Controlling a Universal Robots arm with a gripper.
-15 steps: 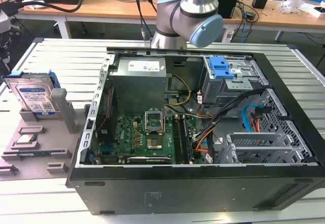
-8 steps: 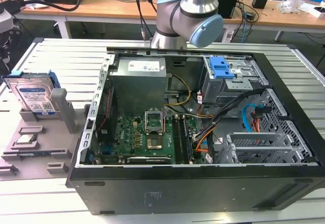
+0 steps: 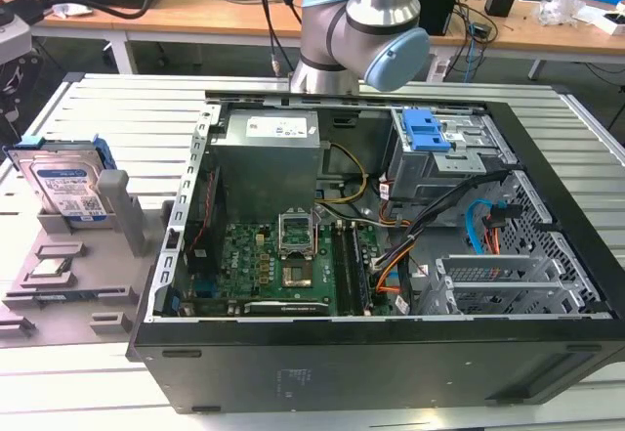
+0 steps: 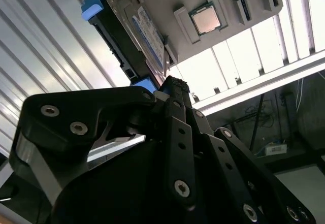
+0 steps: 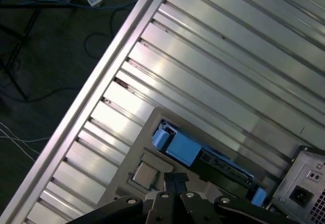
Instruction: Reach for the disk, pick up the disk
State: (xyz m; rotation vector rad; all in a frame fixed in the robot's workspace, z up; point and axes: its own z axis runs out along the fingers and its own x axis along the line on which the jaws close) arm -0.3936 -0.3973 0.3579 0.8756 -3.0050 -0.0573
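**Disk [image 3: 66, 189] on its stand, claw aimed at it and empty**

You have the disk outside the case [image 3: 391, 353]. It sits in the grey holder [image 3: 59, 289] on the slatted table [image 3: 117, 99], at the exterior view's left. It stands on its long edge in a slot and leans back a little against an upright post, label side facing the exterior camera. That pose looks deliberate: on edge, both flat faces and the blue carrier's upper rim stay free, so a pinch from above has something to close on. Laid flat, it would offer you only a thin border.

The chip [image 4: 206, 19] lies flat in its own recess of the same holder, just beside the disk and apart from it. Judged from that, the recesses keep each part at a known spot.

The gripper [image 5: 176, 177] points toward the holder, and in both wrist views its tip lines up with the disk's blue carrier. Nothing touches yet, and how much air is left between them you cannot tell from these angles. In the first wrist view the jaws look drawn together, pad against pad, with nothing between them. So the reach is under way and the grasp has not begun.

The arm [image 3: 361, 30] rises from behind the case, well clear of the open bay and its cables.
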